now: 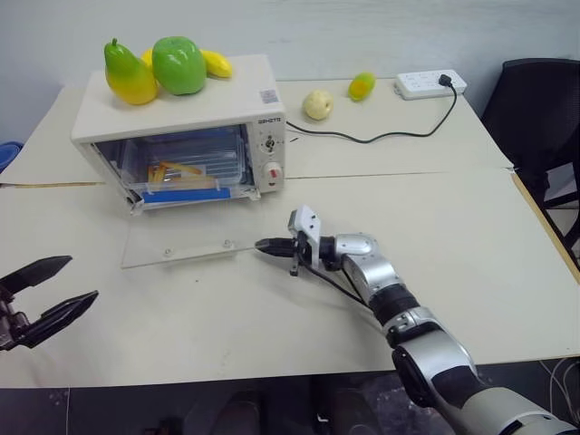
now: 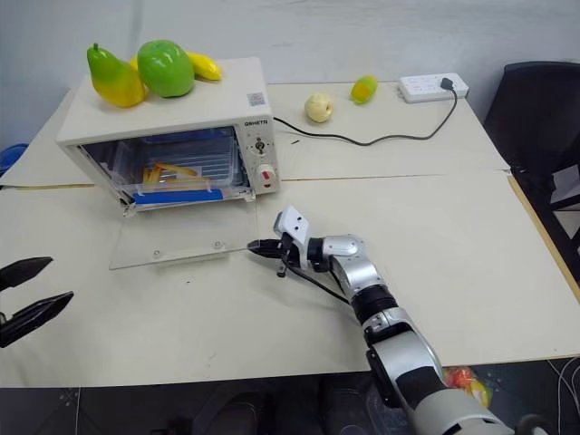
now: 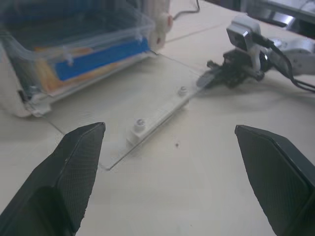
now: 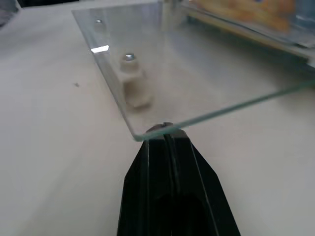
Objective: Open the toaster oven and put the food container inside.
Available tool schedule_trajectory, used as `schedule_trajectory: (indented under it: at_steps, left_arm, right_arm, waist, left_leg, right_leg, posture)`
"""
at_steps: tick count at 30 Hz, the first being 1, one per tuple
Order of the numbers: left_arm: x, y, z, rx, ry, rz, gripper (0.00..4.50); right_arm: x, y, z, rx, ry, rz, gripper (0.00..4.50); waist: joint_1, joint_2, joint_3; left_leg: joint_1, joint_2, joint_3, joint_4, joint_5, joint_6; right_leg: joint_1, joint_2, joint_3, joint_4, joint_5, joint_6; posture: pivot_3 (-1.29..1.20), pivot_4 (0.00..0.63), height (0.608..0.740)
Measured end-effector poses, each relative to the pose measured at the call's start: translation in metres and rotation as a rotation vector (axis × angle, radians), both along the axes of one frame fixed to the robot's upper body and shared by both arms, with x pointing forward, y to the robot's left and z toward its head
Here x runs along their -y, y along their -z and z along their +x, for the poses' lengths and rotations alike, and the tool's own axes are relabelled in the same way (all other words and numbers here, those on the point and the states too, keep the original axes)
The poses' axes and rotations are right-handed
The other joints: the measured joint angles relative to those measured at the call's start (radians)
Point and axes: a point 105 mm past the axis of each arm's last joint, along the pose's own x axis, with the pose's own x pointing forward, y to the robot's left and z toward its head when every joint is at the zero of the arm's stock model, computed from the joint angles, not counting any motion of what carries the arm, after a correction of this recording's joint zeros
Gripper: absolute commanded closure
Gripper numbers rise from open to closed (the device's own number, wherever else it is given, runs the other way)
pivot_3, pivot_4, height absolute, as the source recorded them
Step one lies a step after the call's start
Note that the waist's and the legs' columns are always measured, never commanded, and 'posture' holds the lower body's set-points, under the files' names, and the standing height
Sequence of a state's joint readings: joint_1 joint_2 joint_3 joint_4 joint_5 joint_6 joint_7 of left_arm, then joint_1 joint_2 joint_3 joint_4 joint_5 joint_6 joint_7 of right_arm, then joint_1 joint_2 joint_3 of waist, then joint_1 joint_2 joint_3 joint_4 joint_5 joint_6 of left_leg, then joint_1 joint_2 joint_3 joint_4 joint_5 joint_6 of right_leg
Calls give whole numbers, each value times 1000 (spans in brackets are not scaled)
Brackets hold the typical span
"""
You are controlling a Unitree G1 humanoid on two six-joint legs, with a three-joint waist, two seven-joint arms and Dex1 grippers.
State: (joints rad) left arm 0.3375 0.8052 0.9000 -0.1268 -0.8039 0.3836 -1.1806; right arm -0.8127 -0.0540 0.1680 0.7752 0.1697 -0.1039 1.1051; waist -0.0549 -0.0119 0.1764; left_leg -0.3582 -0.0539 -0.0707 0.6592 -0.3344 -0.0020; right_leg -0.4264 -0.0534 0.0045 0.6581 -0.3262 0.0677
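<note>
Beige table [image 1: 471, 236], oven door [image 1: 181, 245] flat, chair [image 1: 535, 109] behind

Toaster oven [image 1: 181, 136]: placed at the far left of the table [image 1: 453, 245], its glass door [image 1: 186, 236] dropped flat onto the tabletop.
Food container [image 1: 186, 168]: seen inside the oven, blue strip along its near edge.
Oven top: occupied by a toy pear [image 1: 127, 74], a green apple [image 1: 179, 63] and a banana [image 1: 216, 62].
Right gripper [image 1: 272, 246]: fingers pressed together, tip set at the door's near right corner.
Left gripper [image 1: 56, 288]: fingers spread apart, held at the near left, well apart from the door.
Far right: a power strip [image 1: 430, 84] with a black cable [image 1: 390, 136].
</note>
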Motion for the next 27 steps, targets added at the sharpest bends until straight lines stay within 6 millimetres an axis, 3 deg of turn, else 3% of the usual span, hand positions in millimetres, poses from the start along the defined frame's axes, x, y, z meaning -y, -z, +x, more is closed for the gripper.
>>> schedule_trajectory:
  at_steps: [7,14,16,18,21,22,25,27]
  left_arm:
    - [9,-3,2,33,-14,-42,26]
    - [5,-20,22,191,-117,-63,26]
    - [4,-19,25,204,-151,-87,0]
    - [11,-11,25,181,-149,-94,0]
    - [18,-8,27,178,-148,-83,0]
    - [18,-8,27,178,-149,-82,0]
    - [31,0,32,134,-78,24,0]
    - [41,21,31,55,-15,144,0]
  right_arm:
    - [11,-78,2,-31,-29,413,4500]
    - [42,-129,-7,25,-13,617,4500]
    - [57,-129,-11,67,18,582,4143]
    - [81,-109,-20,94,51,461,3657]
    - [106,-68,-42,92,47,265,2559]
    - [107,-67,-43,90,48,262,2303]
    - [129,-56,-59,146,78,178,1431]
    - [155,-42,-72,169,126,98,744]
  waist:
    - [5,0,0]
    - [11,1,0]
    - [15,0,0]
    - [24,0,0]
    - [29,0,0]
    - [29,0,0]
    - [30,1,0]
    - [32,2,1]
  left_leg:
    - [-1,0,0,0,-1,0]
    - [-1,0,0,0,-1,0]
    - [-1,0,0,0,-1,1]
    - [-1,0,0,0,-3,3]
    - [-3,0,0,0,-4,4]
    - [-3,0,0,1,-4,4]
    - [-1,0,1,2,-3,3]
    - [3,0,1,0,-3,4]
  right_leg:
    - [0,0,0,-1,0,0]
    - [0,0,0,-1,0,0]
    - [0,0,0,-1,0,0]
    - [0,0,0,-3,0,0]
    - [0,0,0,-5,0,1]
    - [0,0,0,-5,0,1]
    - [2,0,0,-4,1,1]
    - [6,0,1,-6,1,1]
  posture:
    - [0,150,740]
    - [0,150,740]
    - [0,150,740]
    - [0,150,740]
    - [0,150,740]
    - [0,150,740]
    - [0,150,740]
    - [0,150,740]
